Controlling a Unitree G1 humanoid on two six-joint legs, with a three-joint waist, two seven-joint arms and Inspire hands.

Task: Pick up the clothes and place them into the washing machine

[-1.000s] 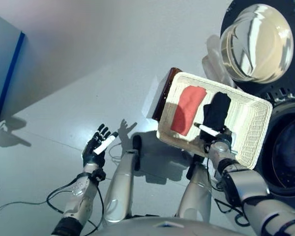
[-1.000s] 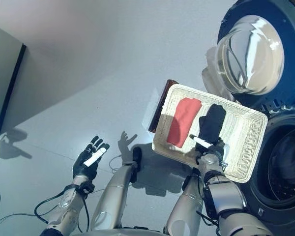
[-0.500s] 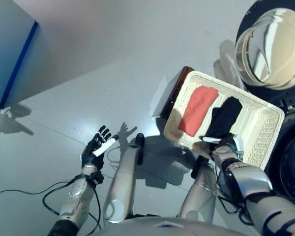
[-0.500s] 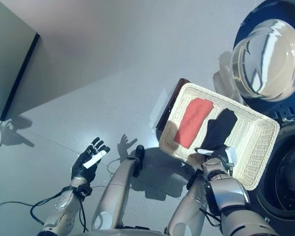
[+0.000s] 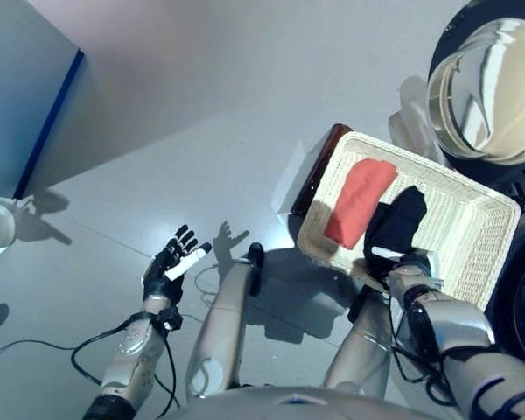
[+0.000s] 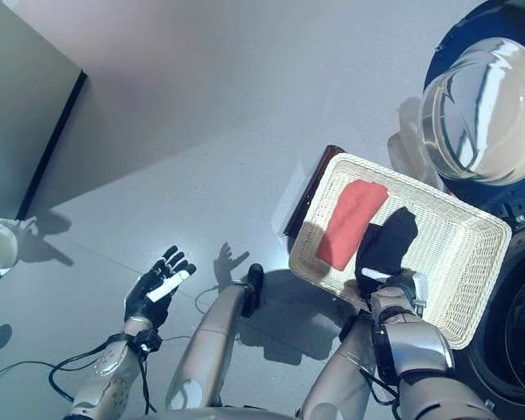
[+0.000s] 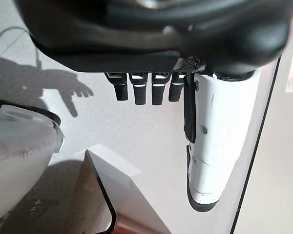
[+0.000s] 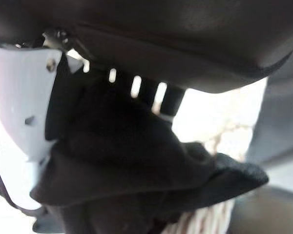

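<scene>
Washing machine (image 6: 499,105) at far right, round glass door (image 5: 486,92) swung open. White wicker basket (image 5: 472,236) sits beside it. Red cloth (image 6: 350,223) lies near the basket's left edge, long axis running front edge to back edge. Black cloth (image 5: 401,219) just beside it, same axis, near end bunched in right hand (image 6: 394,289), fingers clamped on it. Left hand (image 5: 171,267) idle over floor, fingers spread straight.

Bright light, hard floor shadows, blurred wrist close-ups
</scene>
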